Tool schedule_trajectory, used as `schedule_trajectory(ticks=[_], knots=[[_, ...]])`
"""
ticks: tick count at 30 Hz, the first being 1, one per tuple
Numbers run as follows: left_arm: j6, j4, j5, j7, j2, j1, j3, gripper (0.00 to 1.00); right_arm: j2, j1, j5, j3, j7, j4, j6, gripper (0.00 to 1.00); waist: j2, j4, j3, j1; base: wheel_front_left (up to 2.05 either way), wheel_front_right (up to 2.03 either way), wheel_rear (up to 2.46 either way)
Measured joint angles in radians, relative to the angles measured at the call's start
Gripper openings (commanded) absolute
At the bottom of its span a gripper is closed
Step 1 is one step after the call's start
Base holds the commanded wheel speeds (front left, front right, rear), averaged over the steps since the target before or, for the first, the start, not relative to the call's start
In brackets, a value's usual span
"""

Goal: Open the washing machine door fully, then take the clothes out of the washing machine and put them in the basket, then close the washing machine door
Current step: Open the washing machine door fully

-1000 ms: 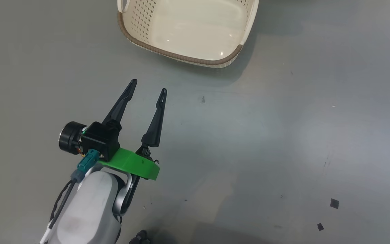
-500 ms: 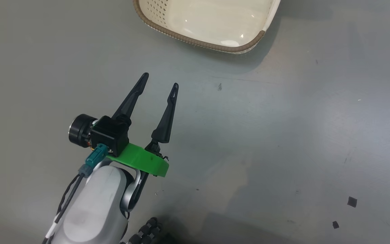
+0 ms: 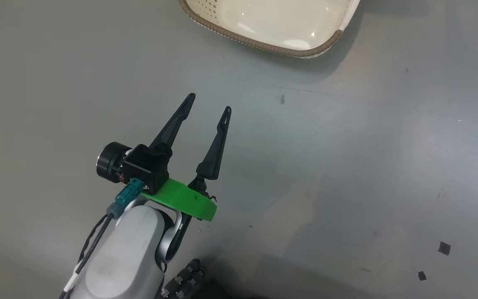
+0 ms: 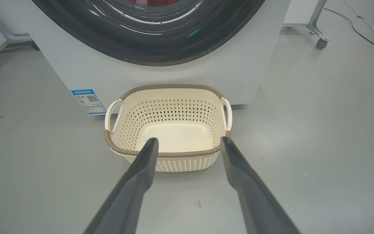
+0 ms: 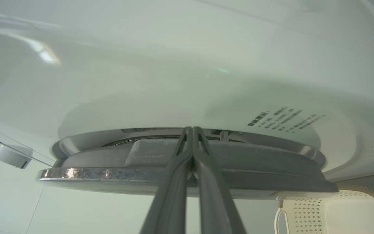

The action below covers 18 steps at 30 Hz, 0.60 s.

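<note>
Left wrist view: basket (image 4: 170, 112) ahead of spread left pincer (image 4: 188, 140), apart.

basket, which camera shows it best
The left wrist view: the whole basket is in frame, with its rim, both handles and empty inside visible. The head view cuts it off at the top edge; the right wrist view catches one corner at lower right.

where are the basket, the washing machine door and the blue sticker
the basket (image 4: 174, 110): left wrist view, on its perforated far wall
the washing machine door (image 4: 148, 53): left wrist view, on the lower part of its black rim
the blue sticker (image 4: 88, 101): left wrist view, on its middle
</note>
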Motion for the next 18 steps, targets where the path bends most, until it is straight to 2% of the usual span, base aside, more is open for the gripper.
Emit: schedule_trajectory(ticks=[18], knots=[[0.012,-0.008,-0.022,0.000,-0.001,-0.002,-0.039,1.00,-0.006,-0.140,-0.023,-0.015,0.091,0.181,0.000,0.00,0.0000,0.031,0.021,0.0000,0.00,0.00,0.00]])
